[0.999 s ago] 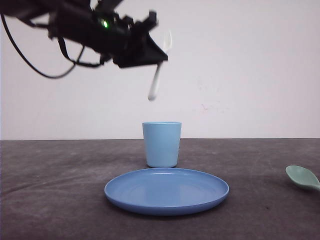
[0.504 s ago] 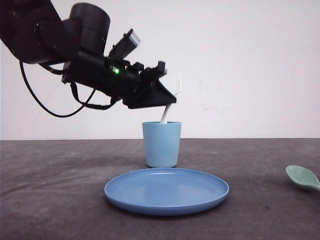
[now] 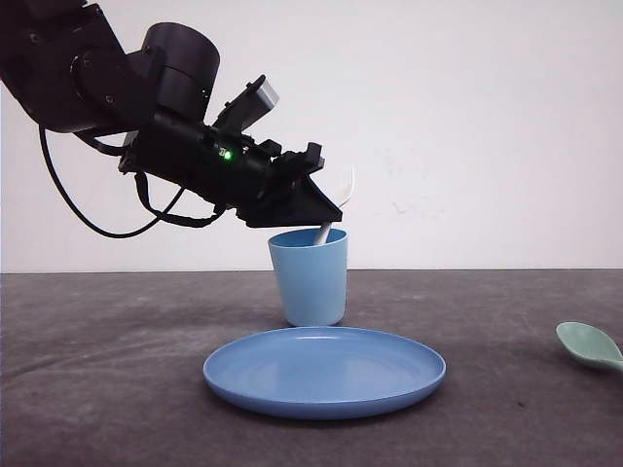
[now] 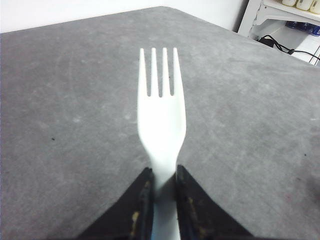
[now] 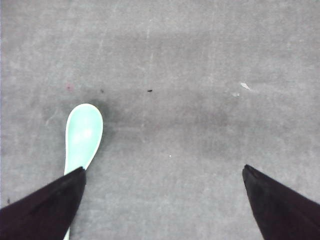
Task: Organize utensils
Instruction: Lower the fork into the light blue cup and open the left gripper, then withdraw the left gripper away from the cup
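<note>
Utensils, count: two are showing, one white fork and one mint-green spoon.
Fork [image 3: 334, 216]: one, four tines, sitting just above centre of the front view; it is tilting with its tines up and to the right, and its handle is dipping down into the cup's mouth. In the left wrist view the tines are pointing toward the upper middle of the frame.
Left gripper [image 4: 163, 186]: one, reaching in from the upper left of the front view; its jaws are clamping the fork's handle just below the neck, one finger [image 4: 142, 200] pressing on each side.
Cup [image 3: 310, 277]: one, light blue, standing at the centre of the front view, leaning slightly, directly under the gripper's tip.
Plate [image 3: 324, 373]: one, round and blue, lying in the lower centre of the front view, in front of the cup.
Spoon [image 3: 588, 344]: one, lying on the table at the right edge of the front view, well apart from the plate; in the right wrist view its bowl is sitting at lower left.
Right gripper [image 5: 165, 192]: one, hovering over the table with jaws standing wide apart, the spoon's handle running beside one finger [image 5: 45, 202].
Table [image 3: 117, 370]: one dark grey surface.
</note>
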{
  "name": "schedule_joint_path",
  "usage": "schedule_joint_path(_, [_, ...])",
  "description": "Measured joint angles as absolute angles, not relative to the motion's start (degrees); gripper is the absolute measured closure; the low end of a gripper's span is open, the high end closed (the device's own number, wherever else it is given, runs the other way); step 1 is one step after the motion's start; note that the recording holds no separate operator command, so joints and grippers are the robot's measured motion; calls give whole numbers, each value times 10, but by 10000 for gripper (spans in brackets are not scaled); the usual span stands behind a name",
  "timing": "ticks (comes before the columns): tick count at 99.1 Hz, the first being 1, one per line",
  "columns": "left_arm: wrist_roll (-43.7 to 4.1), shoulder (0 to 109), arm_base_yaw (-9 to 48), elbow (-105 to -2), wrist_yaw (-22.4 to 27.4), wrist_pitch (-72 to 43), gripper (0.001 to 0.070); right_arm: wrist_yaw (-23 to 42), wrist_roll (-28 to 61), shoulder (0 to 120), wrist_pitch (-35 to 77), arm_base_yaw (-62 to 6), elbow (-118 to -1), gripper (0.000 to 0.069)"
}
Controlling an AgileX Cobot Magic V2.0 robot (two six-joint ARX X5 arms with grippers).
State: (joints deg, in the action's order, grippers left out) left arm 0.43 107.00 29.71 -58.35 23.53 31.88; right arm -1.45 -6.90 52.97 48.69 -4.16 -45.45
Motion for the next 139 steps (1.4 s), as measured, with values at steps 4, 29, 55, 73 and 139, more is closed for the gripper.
schedule_joint_path(4, [4, 1070, 297, -583, 235, 319, 670, -15, -69, 530, 487, -42, -455, 60])
schedule_joint_path(29, [4, 1070, 297, -583, 235, 319, 644, -15, -69, 530, 487, -42, -455, 60])
schedule_joint_path(55, [4, 1070, 297, -583, 235, 319, 555, -15, -69, 530, 487, -42, -455, 60])
schedule_joint_path(73, [-13, 1069, 296, -583, 235, 318, 484, -15, -69, 530, 487, -42, -455, 60])
schedule_joint_path(139, [-11, 727, 235, -584, 124, -12, 480, -14, -131, 530, 459, -126, -455, 60])
